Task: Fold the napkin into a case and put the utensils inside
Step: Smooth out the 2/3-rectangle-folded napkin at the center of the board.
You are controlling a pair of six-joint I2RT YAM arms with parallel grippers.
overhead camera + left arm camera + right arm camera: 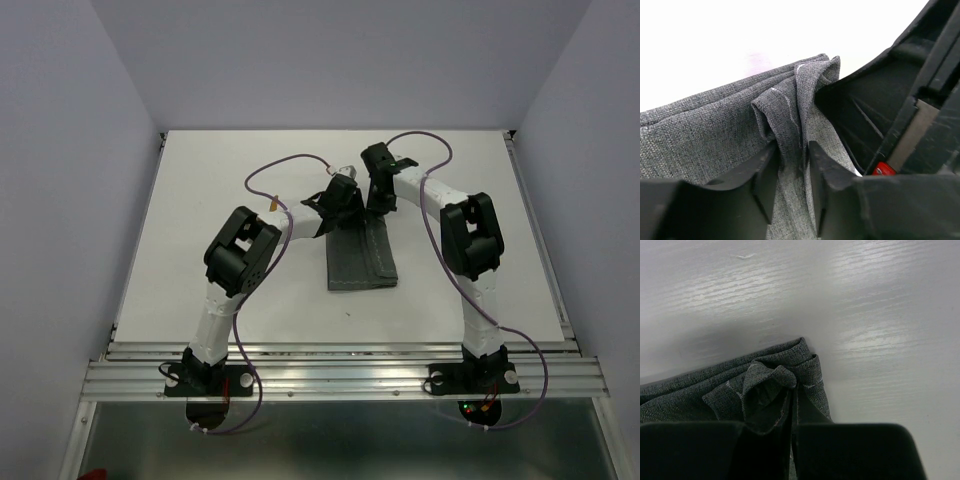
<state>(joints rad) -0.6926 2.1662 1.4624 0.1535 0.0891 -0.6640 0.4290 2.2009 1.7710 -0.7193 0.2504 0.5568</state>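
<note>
1. Presently the napkin (360, 258) lies on the white table (200, 200) between the two arms as a long folded strip. Its far end is under both pincers and its near end points toward the bases.
2. Left gripper (338, 200) is near the far right corner of the strip. In the wrist view a raised pleat of the grey cloth (790, 115) stands upright in its gap (792, 149). The fingers (765, 175) stand partly apart, one on each side of the pleat and against it. Whether they clamp it, I cannot tell.
3. Right gripper (378, 190) is at the far right corner, just beside the left one. Its jaws are pressed together (792, 425), with the bunched corner of the cloth (765, 385) pinched between them.
4. The pale hem stitching shows on the folded corner layers in both wrist views.
</note>
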